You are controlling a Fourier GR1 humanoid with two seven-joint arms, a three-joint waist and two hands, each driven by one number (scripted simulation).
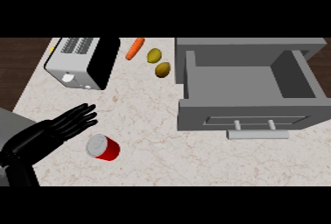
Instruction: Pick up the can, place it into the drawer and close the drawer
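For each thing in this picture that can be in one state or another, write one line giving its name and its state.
drawer: pulled open, nothing visible inside
can: on the counter, upright, not held
left hand: open, fingers straight, beside the can, not touching it
right hand: not in view
toaster: on the counter, slots look empty

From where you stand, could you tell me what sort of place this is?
Most likely a kitchen counter: a pale marble-look worktop carries a toaster, a carrot and a red can, beside an open grey drawer.
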